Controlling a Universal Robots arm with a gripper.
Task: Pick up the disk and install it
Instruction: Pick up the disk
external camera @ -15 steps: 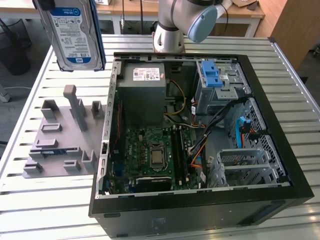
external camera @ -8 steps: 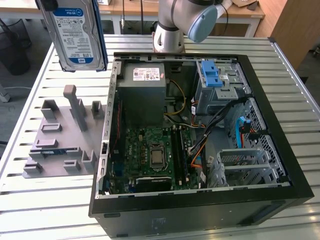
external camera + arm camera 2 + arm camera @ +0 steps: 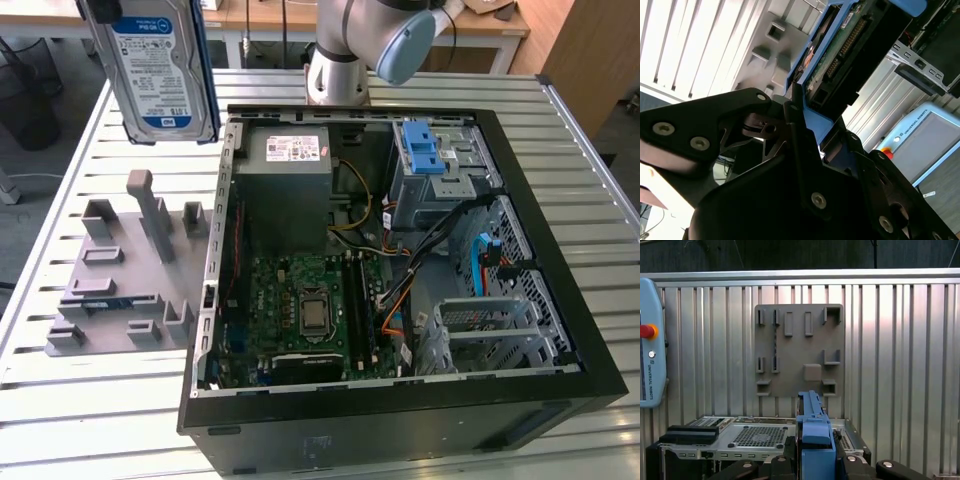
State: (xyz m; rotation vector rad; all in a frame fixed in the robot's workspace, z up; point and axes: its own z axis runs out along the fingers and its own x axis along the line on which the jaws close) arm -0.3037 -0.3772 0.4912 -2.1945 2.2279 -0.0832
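Note:
The disk (image 3: 160,70), a silver hard drive with a white-and-blue label in a blue carrier bracket, hangs upright in the air. It is above the slatted table at the exterior view's upper left, beyond the grey fixture plate (image 3: 120,270). My gripper (image 3: 805,125) is shut on the disk's blue bracket. In the second wrist view the disk's (image 3: 840,45) green circuit board and connector edge stick out past the black fingers. In the first wrist view the blue bracket (image 3: 814,440) stands edge-on between the fingers, with my gripper (image 3: 815,460) closed around it.
The open computer case (image 3: 560,250) lies on the table, with the grey drive cage and blue handle (image 3: 430,160) at its far right and the power supply (image 3: 295,165) beside it. The arm's base (image 3: 340,50) stands behind the case. A teach pendant (image 3: 650,340) lies nearby.

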